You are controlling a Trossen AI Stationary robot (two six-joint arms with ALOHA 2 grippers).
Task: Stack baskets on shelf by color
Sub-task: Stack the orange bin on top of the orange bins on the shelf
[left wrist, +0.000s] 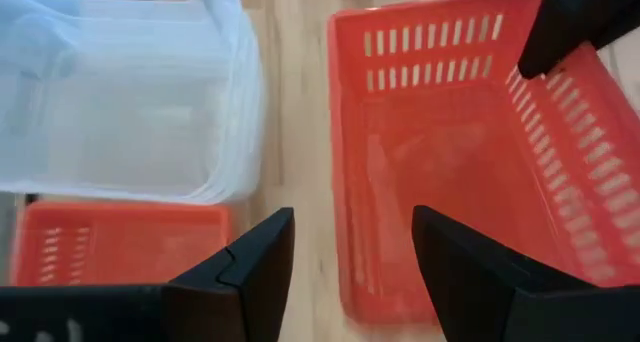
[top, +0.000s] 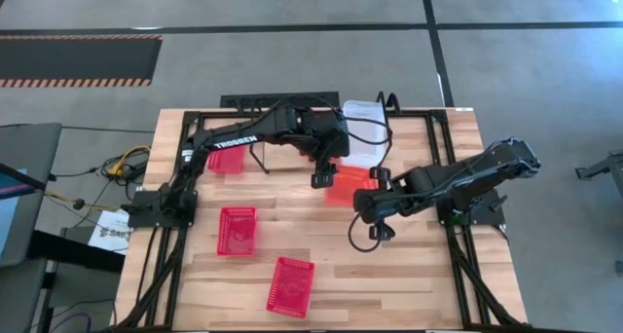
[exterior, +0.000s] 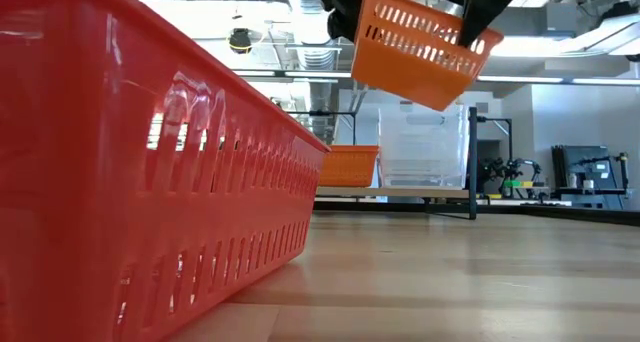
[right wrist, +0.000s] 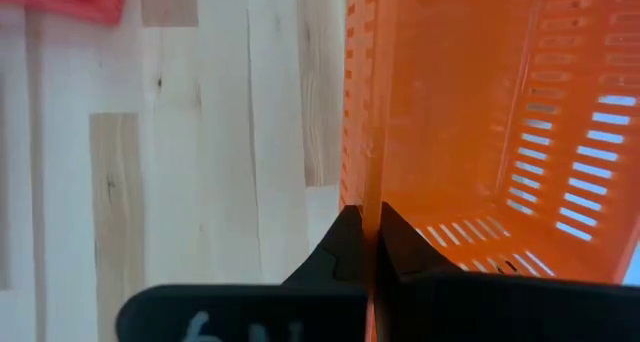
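Note:
An orange basket [top: 343, 185] [exterior: 420, 47] hangs tilted in the air over the middle of the table, in my right gripper [right wrist: 366, 214] [top: 376, 189]. My left gripper [left wrist: 352, 217] [top: 326, 173] is open at the basket's opposite side, one finger on each side of its long wall [left wrist: 345, 182]. At the far edge, on the shelf [top: 389, 101], sit a stack of clear baskets [top: 364, 129] [left wrist: 130, 102], another orange basket [exterior: 348, 165] [left wrist: 120, 242] and a red basket [top: 226, 160]. My right gripper pinches a side wall of the orange basket [right wrist: 362, 172] at its rim, near a corner, one finger inside and one outside. The fingers come slanting down from the table's right. The basket is lifted clear and tilted. My left gripper straddles the opposite long wall; I cannot tell whether it touches it.
Two red baskets [top: 237, 229] [top: 290, 284] lie on the near left part of the table; one [exterior: 150, 182] fills the left of the low view. Bare wood shows on the near right. The black frame rails [top: 458, 245] run along both table sides.

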